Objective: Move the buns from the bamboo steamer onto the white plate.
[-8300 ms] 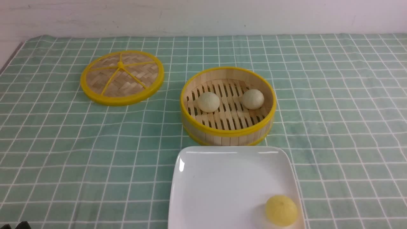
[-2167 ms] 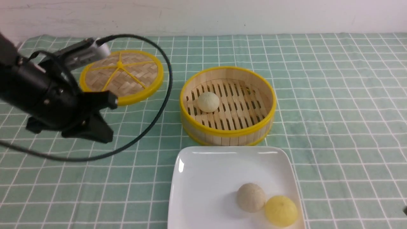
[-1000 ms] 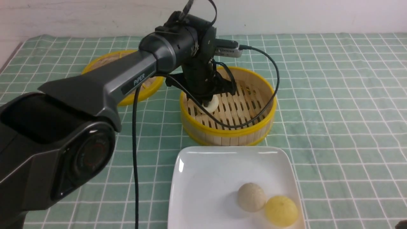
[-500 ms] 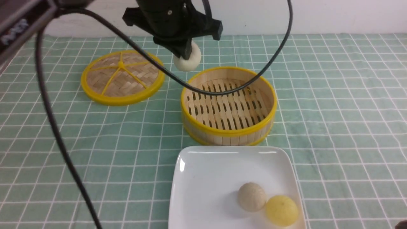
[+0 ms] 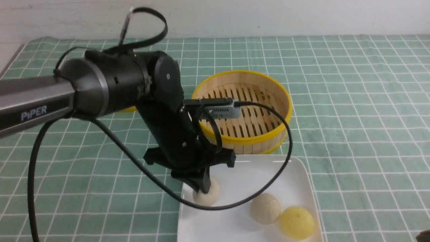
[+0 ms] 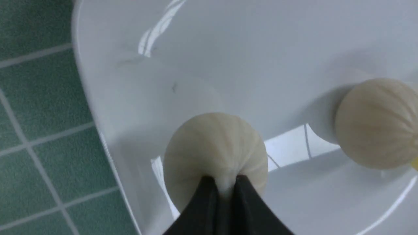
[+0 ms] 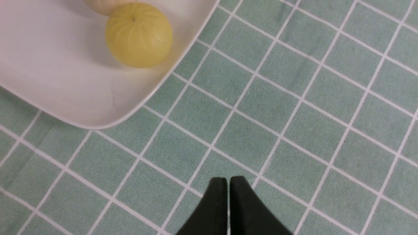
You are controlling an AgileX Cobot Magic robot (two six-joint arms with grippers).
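Note:
My left gripper (image 5: 202, 189) is shut on a pale cream bun (image 5: 207, 195), pinching its top pleats just over the left side of the white plate (image 5: 235, 222). In the left wrist view the bun (image 6: 214, 156) sits at the black fingertips (image 6: 209, 186) over the plate (image 6: 228, 49). A second pale bun (image 5: 265, 208) (image 6: 375, 122) lies on the plate further right. The bamboo steamer (image 5: 248, 134) behind the plate holds no buns. My right gripper (image 7: 228, 182) is shut on nothing, over the cloth beside the plate's corner (image 7: 98, 107).
A bright yellow bun (image 5: 297, 222) (image 7: 138, 34) rests on the plate against the second pale bun. The left arm hides most of the woven lid; a sliver of its yellow rim (image 5: 129, 109) shows. A green checked cloth (image 5: 352, 117) covers the table.
The left gripper has carried the bun from above the steamer's far rim down and forward to the plate's left side. The steamer has stood without buns since the lift.

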